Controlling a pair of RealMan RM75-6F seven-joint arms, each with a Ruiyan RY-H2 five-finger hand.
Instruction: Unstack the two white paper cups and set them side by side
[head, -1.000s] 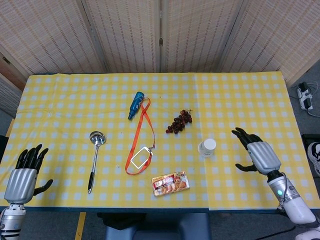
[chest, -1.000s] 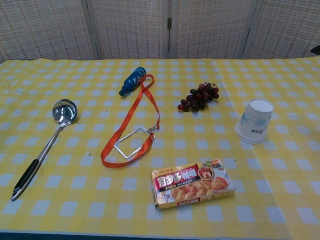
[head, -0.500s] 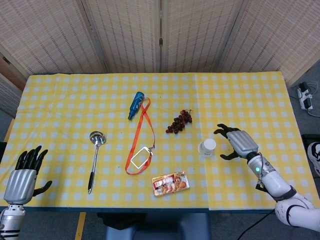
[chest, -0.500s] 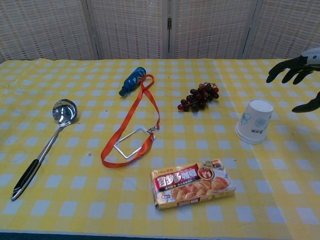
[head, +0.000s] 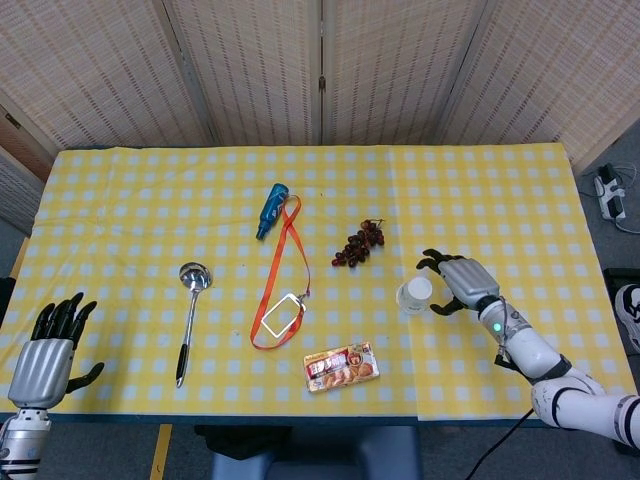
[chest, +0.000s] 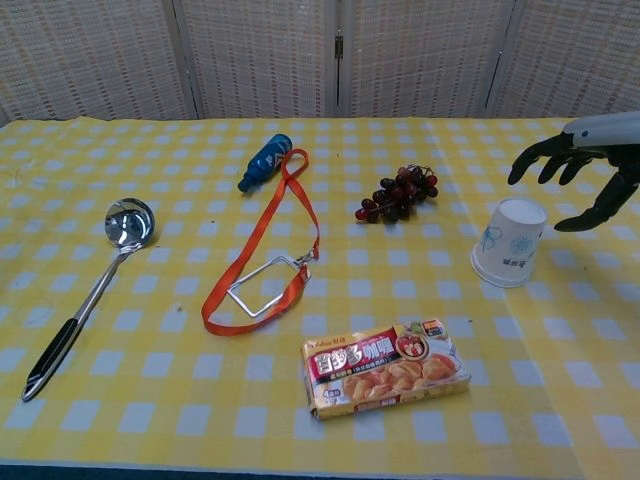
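Red food box (chest: 386, 368) with large white Chinese characters (too blurred to read), small blue print on paper cup (chest: 508, 242) illegible

Bright, even overhead light; soft faint shadows, sharp focus, no glare.

Backdrop: folding screen (head: 320, 70) of pale woven panels in light frames, standing upright along the far edge of the table; a small hinge shows on one seam in the chest view.
Furniture: one rectangular table, covered by a yellow-and-white checked cloth (head: 130, 200), lightly creased, a seam running down its right part.
Floor: grey, seen at both sides; a yellow tape strip (head: 160, 450) near the front left; a white power strip (head: 611, 192) with cable at right.
Light: even, soft, indoor.
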